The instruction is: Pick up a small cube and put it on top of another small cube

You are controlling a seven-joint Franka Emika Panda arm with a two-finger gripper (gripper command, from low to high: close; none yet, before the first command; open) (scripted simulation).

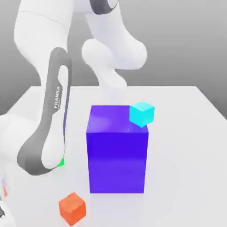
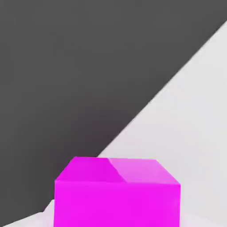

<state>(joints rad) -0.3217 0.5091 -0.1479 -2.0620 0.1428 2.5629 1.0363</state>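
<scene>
Surface: the pale surface spreads out around and beyond the pincer in the exterior view.
Robot arm: the white and grey arm stands large at the exterior view's left, and it bends down toward the pincer side.
Big block: the purple-blue block is upright on the surface, well apart from the pincer, to the exterior view's right of it.
Pincer: it is closed on the pink cube, pinching it.
Pink cube: this cube, the one to be picked, is between the tips of the pincer. Its upper face has a darker part and a lighter part.
Orange cube: the orange cube lies on the surface, apart from the pincer, to the exterior view's right of it.
Cyan cube: the cyan cube is farther from the pincer, by the block's upper right corner in the exterior view; I cannot tell if it touches the block.
Green cube: the green cube is apart from the pincer, mostly hidden behind the arm.
</scene>
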